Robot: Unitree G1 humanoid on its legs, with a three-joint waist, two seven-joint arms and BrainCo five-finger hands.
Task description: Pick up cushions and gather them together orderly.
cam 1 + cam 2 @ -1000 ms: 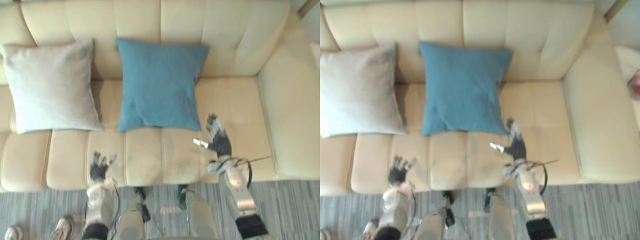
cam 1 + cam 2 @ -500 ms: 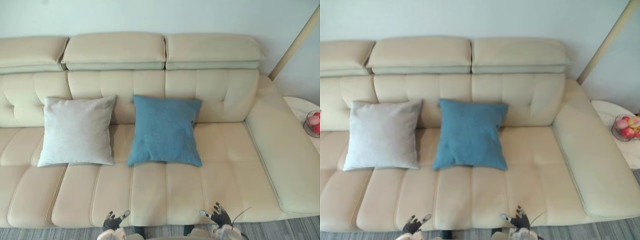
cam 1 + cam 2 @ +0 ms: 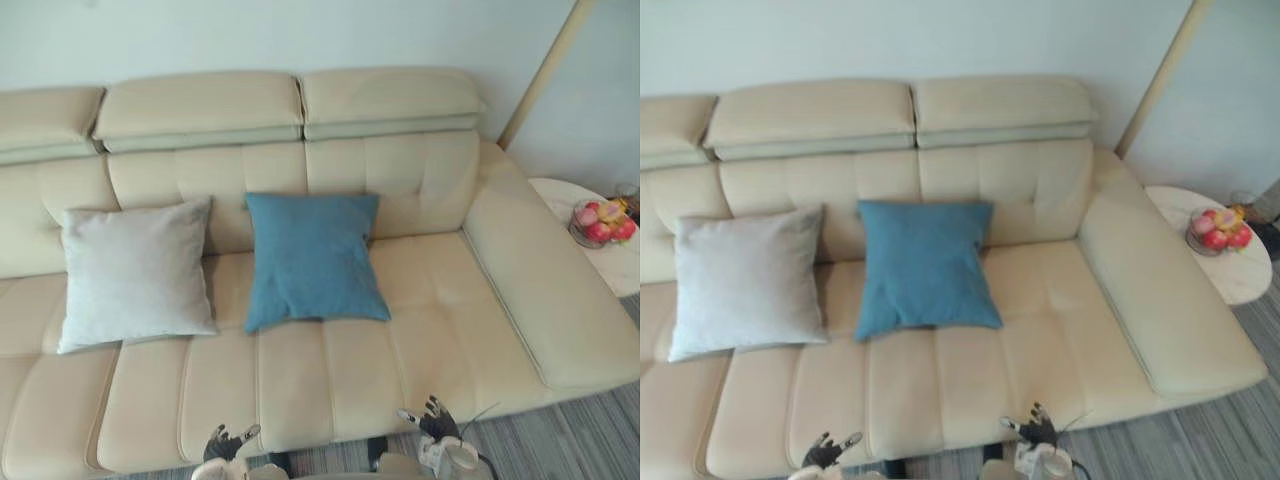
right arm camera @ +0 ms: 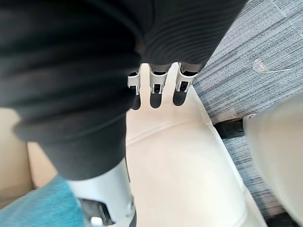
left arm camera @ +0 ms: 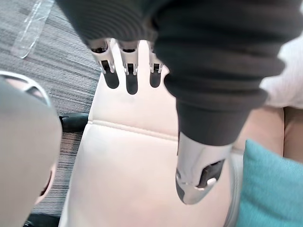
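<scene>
Light grey cushion (image 3: 135, 275) and blue cushion (image 3: 313, 258) are leaning side by side against the cream sofa (image 3: 420, 340) backrest, with a narrow gap between them. Left hand (image 3: 225, 442) and right hand (image 3: 432, 420) are hovering at the seat's front edge, fingers loosely extended, holding nothing. Fruit bowl (image 3: 1215, 232) is sitting on round side table (image 3: 1230, 278).

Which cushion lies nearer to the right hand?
The blue cushion is nearer the right hand; the grey cushion lies farther to the left.
</scene>
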